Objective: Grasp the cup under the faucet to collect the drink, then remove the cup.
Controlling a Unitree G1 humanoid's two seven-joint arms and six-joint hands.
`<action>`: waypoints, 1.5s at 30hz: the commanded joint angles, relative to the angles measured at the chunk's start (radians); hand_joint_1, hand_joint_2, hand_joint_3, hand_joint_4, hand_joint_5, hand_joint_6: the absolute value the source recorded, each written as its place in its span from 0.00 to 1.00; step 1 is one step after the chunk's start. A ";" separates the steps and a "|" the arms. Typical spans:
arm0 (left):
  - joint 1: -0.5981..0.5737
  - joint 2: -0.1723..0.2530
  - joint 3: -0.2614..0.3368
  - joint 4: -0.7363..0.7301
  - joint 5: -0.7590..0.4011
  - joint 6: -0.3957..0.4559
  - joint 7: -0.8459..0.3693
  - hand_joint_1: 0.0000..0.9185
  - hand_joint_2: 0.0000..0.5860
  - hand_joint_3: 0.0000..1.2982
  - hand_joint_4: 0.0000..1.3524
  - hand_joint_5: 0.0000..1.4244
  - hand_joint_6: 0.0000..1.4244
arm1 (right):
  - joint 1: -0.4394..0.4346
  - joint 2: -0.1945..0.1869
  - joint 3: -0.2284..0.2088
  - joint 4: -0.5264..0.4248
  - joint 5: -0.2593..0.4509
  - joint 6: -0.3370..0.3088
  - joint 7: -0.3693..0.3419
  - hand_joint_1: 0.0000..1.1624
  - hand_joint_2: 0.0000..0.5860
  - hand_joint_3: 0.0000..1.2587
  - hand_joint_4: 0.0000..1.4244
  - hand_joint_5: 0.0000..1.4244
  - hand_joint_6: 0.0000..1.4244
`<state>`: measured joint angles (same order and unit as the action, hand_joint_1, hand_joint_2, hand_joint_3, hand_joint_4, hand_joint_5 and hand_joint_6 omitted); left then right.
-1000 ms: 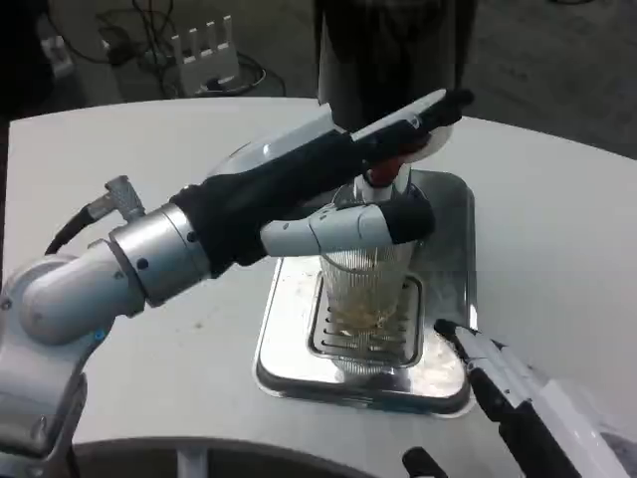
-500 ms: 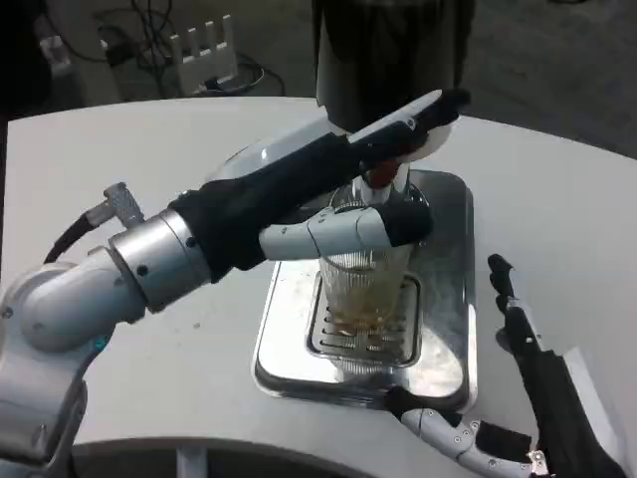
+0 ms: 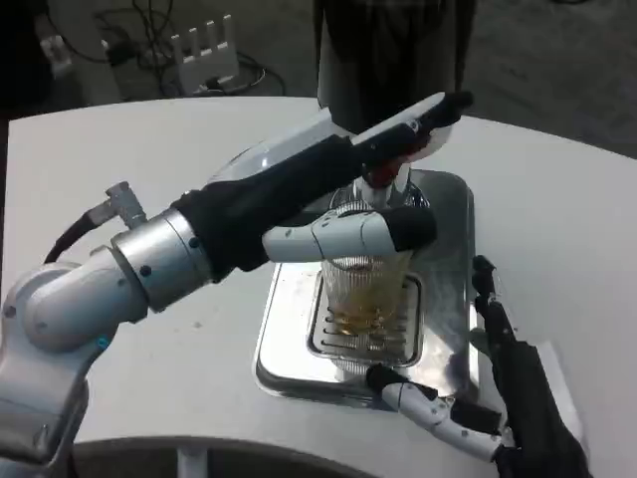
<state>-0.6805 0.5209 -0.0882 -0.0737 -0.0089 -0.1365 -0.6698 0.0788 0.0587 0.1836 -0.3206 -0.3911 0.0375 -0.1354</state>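
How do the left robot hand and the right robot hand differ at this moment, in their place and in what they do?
The left robot hand reaches high across the tray, at the faucet lever above the cup; the right robot hand lies low at the tray's front right corner. The left robot hand has a finger stretched across the cup's rim, while the right robot hand holds nothing, fingers spread toward the cup. Both have white and black fingers.

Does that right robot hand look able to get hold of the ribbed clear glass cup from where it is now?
Probably yes: the right robot hand sits open beside the ribbed clear glass cup, whose lower right side looks bare. The left robot hand covers its top.
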 commanded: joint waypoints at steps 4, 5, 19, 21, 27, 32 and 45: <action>0.006 0.009 -0.025 0.015 0.017 -0.001 -0.021 0.00 0.00 0.00 0.00 0.00 0.00 | -0.060 0.047 0.014 0.055 0.028 0.025 -0.046 0.72 0.27 0.00 0.00 0.01 0.06; 0.005 0.009 -0.025 0.015 0.017 -0.001 -0.021 0.00 0.00 0.00 0.00 0.00 0.00 | -0.065 0.048 0.019 0.060 0.031 0.030 -0.050 0.72 0.27 0.00 0.00 0.01 0.06; 0.007 0.016 -0.018 0.019 0.014 0.003 -0.019 0.00 0.00 0.00 0.00 0.00 0.00 | -0.259 0.057 0.028 0.236 0.058 0.042 -0.127 0.72 0.26 0.00 0.01 0.02 0.07; 0.007 0.017 -0.016 0.022 0.013 0.003 -0.018 0.00 0.00 0.00 0.00 0.00 0.00 | -0.275 0.061 0.022 0.256 0.065 0.046 -0.143 0.72 0.26 0.00 0.01 0.02 0.07; 0.002 0.013 -0.017 0.033 0.012 0.000 -0.017 0.00 0.00 0.00 0.00 0.00 0.00 | -0.314 0.066 0.030 0.303 0.074 0.047 -0.173 0.71 0.29 0.00 0.01 0.02 0.07; -0.005 0.011 -0.021 0.048 0.012 -0.007 -0.018 0.00 0.00 0.00 0.00 0.00 0.00 | -0.347 0.077 0.035 0.342 0.074 0.045 -0.196 0.71 0.28 0.00 0.01 0.02 0.07; -0.011 0.011 -0.017 0.064 0.008 -0.010 -0.014 0.00 0.00 0.00 0.00 0.00 0.00 | -0.420 0.093 0.029 0.430 0.075 0.037 -0.251 0.71 0.29 0.01 0.02 0.03 0.07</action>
<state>-0.7037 0.5287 -0.0901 -0.0324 -0.0145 -0.1594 -0.6692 -0.3272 0.0883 0.2130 0.0812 -0.3241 0.0750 -0.3632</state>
